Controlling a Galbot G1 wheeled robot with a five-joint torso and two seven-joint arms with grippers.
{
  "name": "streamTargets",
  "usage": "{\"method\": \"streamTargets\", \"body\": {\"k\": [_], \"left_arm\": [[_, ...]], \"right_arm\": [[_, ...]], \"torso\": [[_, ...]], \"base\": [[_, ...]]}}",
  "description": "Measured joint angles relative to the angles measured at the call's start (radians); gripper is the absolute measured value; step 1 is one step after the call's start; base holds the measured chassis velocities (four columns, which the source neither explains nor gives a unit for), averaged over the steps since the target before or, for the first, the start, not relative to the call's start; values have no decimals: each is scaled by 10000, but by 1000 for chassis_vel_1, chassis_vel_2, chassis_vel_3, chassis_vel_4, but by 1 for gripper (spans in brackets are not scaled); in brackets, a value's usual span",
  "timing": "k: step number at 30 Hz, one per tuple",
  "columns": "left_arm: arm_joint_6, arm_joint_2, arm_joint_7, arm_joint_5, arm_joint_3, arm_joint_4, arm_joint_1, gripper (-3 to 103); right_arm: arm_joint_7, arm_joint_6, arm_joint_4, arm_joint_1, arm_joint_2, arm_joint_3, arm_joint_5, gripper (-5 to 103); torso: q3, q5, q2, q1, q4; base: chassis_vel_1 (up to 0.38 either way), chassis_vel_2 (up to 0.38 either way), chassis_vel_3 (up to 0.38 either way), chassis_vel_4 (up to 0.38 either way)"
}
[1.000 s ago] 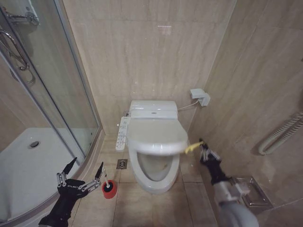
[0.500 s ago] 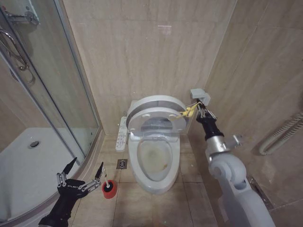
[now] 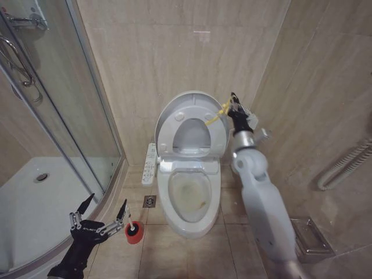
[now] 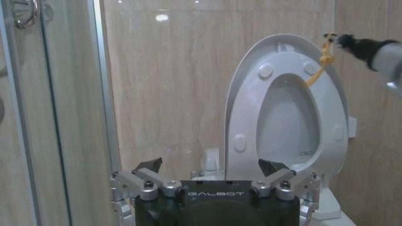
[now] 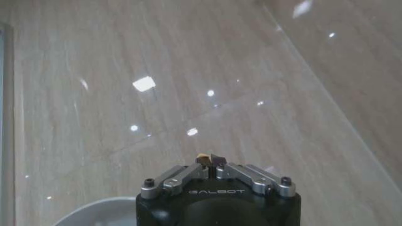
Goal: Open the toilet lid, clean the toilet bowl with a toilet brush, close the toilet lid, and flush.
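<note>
The toilet lid (image 3: 192,136) stands upright against the back wall, and the ring seat (image 3: 168,125) is raised in front of it. A yellow tag (image 3: 218,113) hangs from the seat's edge, with my right gripper (image 3: 234,106) shut on it, high beside the lid's right rim. The same yellow scrap sits between the right gripper's (image 5: 210,160) tips. The toilet bowl (image 3: 189,195) is exposed, its basin stained brownish. The toilet brush (image 3: 131,223) stands in a red cup (image 3: 134,232) on the floor left of the bowl. My left gripper (image 3: 99,213) hovers open just left of the cup, seen also as the left gripper (image 4: 210,165).
A glass shower door (image 3: 70,116) and a white shower tray (image 3: 35,203) take up the left side. A control panel (image 3: 150,164) sticks out at the toilet's left, with a floor drain (image 3: 150,201) below it. A corrugated hose (image 3: 343,165) and a metal fitting (image 3: 311,238) line the right wall.
My right gripper has pulled the yellow tag up and back. Lid and seat swung from nearly down to upright, uncovering the bowl. The left arm has not moved.
</note>
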Motion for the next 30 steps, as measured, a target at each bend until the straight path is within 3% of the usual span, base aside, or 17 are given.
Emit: {"method": "streamTargets", "body": {"k": [14, 23, 30], "left_arm": [[0, 0, 0, 0, 0, 0, -1, 100], [0, 0, 1, 0, 0, 0, -1, 100], [0, 0, 1, 0, 1, -1, -1, 100]], "right_arm": [[-336, 1216, -3491, 3007, 556, -415, -1551, 2], [-268, 1225, -3839, 3232, 441, -434, -2072, 2], [-167, 1478, -4777, 3612, 556, -151, -3156, 2]], "torso": [[4, 3, -2, 3, 12], [-1, 3, -1, 0, 5], [-2, 2, 1, -1, 8]], "base": [[0, 0, 0, 0], [0, 0, 0, 0], [0, 0, 0, 0]]}}
